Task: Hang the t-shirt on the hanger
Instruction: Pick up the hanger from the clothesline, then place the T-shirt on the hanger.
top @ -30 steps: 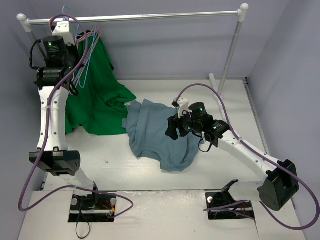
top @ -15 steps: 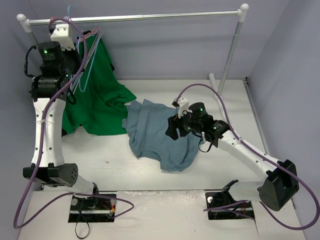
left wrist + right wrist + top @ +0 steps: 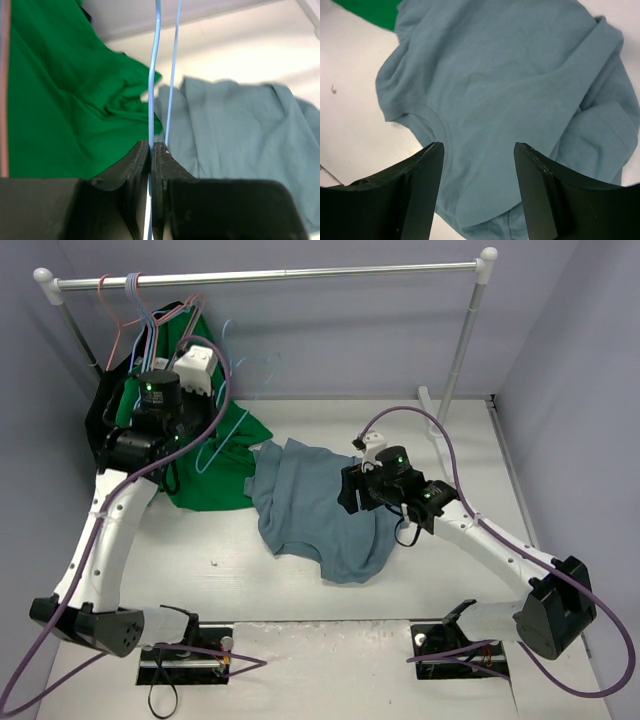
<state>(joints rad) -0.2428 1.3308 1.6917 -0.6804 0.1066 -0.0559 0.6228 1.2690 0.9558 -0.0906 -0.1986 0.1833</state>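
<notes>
The grey-blue t-shirt (image 3: pixel 310 515) lies crumpled on the table's middle. It also shows in the right wrist view (image 3: pixel 495 75), with its round neck at the left, and in the left wrist view (image 3: pixel 240 130). My left gripper (image 3: pixel 212 400) is shut on the light-blue wire hanger (image 3: pixel 235 420) and holds it in the air, off the rail, left of the t-shirt. In the left wrist view the wire (image 3: pixel 152 75) runs up from between my closed jaws (image 3: pixel 151 147). My right gripper (image 3: pixel 350 492) hovers open and empty over the t-shirt's middle (image 3: pixel 479 150).
A metal rail (image 3: pixel 300 275) spans the back, with its right upright (image 3: pixel 458 355) standing on the table. Pink hangers (image 3: pixel 110 300), a bright green shirt (image 3: pixel 205 480) and a black garment (image 3: pixel 105 420) hang at the rail's left end. The green shirt's hem touches the t-shirt.
My left arm has taken the blue hanger off the rail and swung it down and to the right, towards the t-shirt. The right gripper has hardly moved.
</notes>
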